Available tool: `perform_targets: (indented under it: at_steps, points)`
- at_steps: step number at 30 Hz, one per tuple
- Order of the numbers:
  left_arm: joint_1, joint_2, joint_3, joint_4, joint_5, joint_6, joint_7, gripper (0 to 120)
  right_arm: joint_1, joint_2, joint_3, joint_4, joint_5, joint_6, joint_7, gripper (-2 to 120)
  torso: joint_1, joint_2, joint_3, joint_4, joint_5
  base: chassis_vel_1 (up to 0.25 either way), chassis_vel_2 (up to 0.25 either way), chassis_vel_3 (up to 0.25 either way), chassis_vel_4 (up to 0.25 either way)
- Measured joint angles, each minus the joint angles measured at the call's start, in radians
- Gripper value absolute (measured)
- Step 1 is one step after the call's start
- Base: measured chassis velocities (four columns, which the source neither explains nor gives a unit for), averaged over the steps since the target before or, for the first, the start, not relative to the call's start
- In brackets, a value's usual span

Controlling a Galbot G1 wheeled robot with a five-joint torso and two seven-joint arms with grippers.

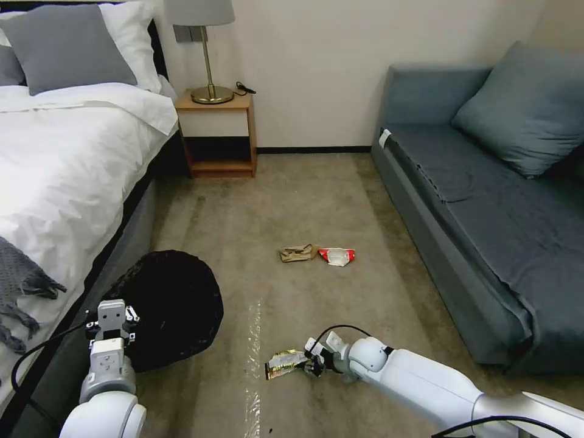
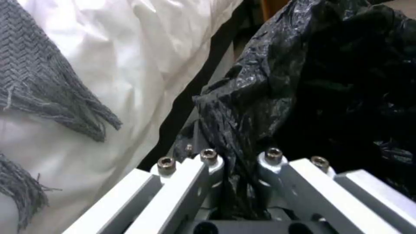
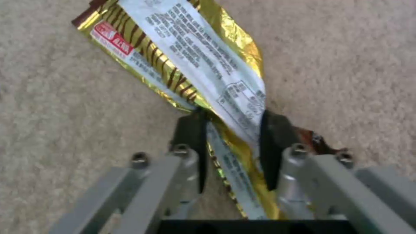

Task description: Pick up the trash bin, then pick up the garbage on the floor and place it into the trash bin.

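A: Two end effectors are busy. How secure is each?

B: Left end effector [image 2: 240, 162] is clamped on a thin fold of the black liner of the trash bin [image 1: 173, 304], beside the bed [image 1: 67, 170]; the bag could slide off the rim. Right end effector [image 3: 232, 146], low over the carpet [image 1: 316, 201], has its pads closing around the yellow-and-black snack wrapper [image 3: 190, 58].

A: Risk there?

B: Slick foil, being pinched near one end; it may slip free. Brown paper scrap [image 1: 297, 253] and red-and-white wrapper [image 1: 337, 256] wait farther off.
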Motion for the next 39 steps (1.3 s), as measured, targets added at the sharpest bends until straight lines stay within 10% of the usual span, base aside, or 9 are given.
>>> perform_targets:
  at_steps: [5,22,39]
  points:
    - [-0.001,-0.001,0.004,0.008,0.000,-0.002,0.000,3,0.004,-0.013,0.043,0.030,-0.002,0.000,-0.001,0,0.000,0.000,0.000,-0.0003,-0.0003,0.000,0.000,0.000,0.000]
    - [0.005,-0.001,0.012,0.013,-0.001,-0.024,0.002,3,0.023,-0.046,0.301,0.326,0.056,-0.011,0.002,0,0.000,0.000,0.000,-0.0004,-0.0005,0.000,0.000,0.000,0.000]
    - [-0.040,-0.049,0.133,0.035,0.007,-0.022,-0.009,3,0.099,0.161,0.244,0.539,0.408,-0.050,0.040,0,0.000,0.000,0.000,-0.0002,-0.0006,0.000,0.000,0.000,0.000]
